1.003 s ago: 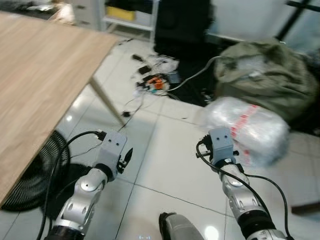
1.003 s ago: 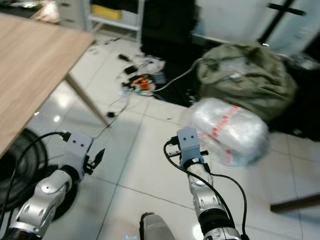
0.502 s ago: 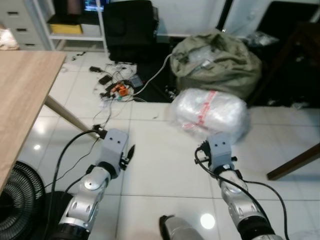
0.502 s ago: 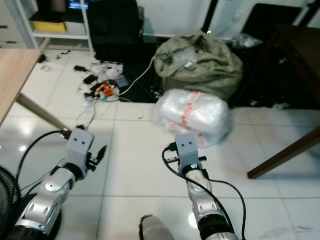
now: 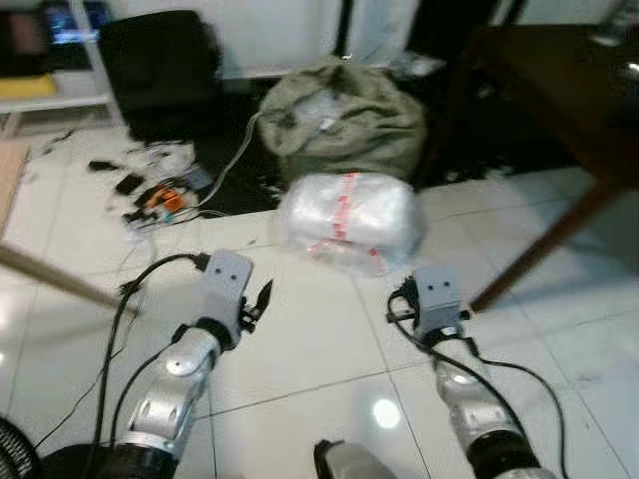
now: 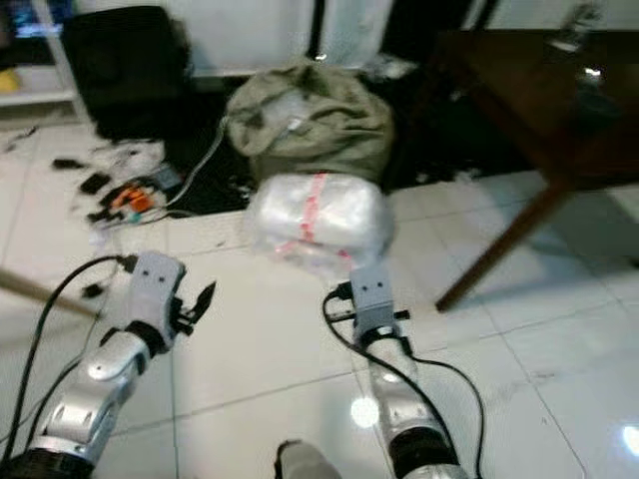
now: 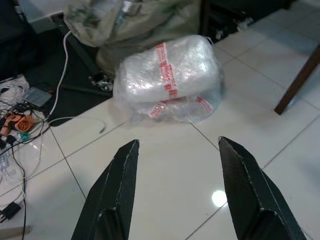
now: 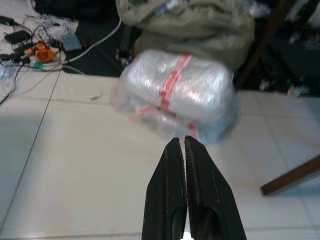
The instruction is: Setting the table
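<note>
A cup is in view. A dark brown table (image 5: 559, 90) stands at the right, one slanted leg (image 5: 529, 249) reaching the white tiled floor. The slanted leg of a light wooden table (image 5: 50, 277) shows at the left edge. My left gripper (image 7: 178, 144) is held low over the floor, open, with nothing between its black fingers (image 7: 122, 180). My right gripper (image 8: 180, 141) is shut and empty, pointing towards a plastic-wrapped bundle (image 8: 177, 90). Both silver arms reach forward side by side, left (image 5: 185, 364) and right (image 5: 464, 389).
The clear-wrapped bundle with red tape (image 5: 344, 215) lies on the floor just ahead. Behind it sits an olive sack (image 5: 339, 115). Cables and an orange plug strip (image 5: 160, 195) lie at the left, near a black case (image 5: 160, 65). A fan grille (image 5: 10, 454) shows at the bottom left.
The whole view has swung to the right: the light wooden table has slid off to the left and the dark table has come in at the right. Both arms keep their pose.
</note>
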`<state>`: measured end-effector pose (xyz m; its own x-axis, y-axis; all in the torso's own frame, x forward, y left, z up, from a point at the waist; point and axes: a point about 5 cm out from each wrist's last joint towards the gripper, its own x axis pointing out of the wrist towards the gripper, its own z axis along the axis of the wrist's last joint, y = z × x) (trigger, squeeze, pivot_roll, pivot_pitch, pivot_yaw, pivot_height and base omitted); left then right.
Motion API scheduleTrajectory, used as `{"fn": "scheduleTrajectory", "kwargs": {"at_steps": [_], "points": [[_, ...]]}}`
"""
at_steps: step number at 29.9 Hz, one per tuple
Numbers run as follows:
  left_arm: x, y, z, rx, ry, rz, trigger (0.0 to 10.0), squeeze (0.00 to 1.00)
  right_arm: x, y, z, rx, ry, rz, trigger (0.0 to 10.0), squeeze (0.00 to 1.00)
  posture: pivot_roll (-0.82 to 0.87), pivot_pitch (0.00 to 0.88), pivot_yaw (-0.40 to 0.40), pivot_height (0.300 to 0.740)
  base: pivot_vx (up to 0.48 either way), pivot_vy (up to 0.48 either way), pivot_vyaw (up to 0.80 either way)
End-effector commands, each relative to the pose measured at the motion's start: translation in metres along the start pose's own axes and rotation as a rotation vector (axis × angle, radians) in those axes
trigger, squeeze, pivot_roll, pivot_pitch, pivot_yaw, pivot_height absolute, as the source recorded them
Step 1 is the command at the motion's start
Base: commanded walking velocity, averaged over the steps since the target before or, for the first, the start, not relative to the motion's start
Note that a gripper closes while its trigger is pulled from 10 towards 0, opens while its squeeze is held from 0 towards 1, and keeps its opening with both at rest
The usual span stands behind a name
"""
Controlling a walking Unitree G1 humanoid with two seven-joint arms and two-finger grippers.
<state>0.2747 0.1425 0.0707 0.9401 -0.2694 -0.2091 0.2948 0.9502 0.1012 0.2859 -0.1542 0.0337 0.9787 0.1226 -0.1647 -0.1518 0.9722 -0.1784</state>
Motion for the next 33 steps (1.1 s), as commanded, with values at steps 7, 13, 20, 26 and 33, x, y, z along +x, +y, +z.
{"fn": "scheduleTrajectory", "kwargs": {"at_steps": [7,13,20,26,33], "points": [[-0.002,0.000,-0.007,-0.002,0.022,0.011,10.0,0.00,0.002,-0.002,0.002,-0.006,-0.005,0.002,10.0,0.00,-0.09,0.003,0.040,0.740,0.000,0.000,-0.80],[0.000,0.000,-0.005,-0.018,0.010,0.000,10.0,0.00,0.004,-0.001,0.006,0.000,-0.023,0.003,10.0,0.00,-0.09,0.002,0.041,0.740,0.000,0.000,-0.80],[0.000,0.001,-0.002,-0.032,-0.002,-0.005,10.0,0.00,0.005,0.000,0.008,0.003,-0.031,0.003,10.0,0.00,-0.09,0.004,0.042,0.740,0.000,0.000,-0.80],[0.001,0.000,-0.002,-0.043,-0.002,-0.016,10.0,0.00,0.005,0.000,0.009,0.005,-0.033,0.002,10.0,0.00,-0.09,0.005,0.044,0.740,0.000,0.000,-0.80],[0.003,-0.001,0.005,-0.064,-0.030,-0.030,10.0,0.00,0.006,0.000,0.009,0.008,-0.036,-0.001,10.0,0.00,-0.09,0.004,0.045,0.740,0.000,0.000,-0.80]]}}
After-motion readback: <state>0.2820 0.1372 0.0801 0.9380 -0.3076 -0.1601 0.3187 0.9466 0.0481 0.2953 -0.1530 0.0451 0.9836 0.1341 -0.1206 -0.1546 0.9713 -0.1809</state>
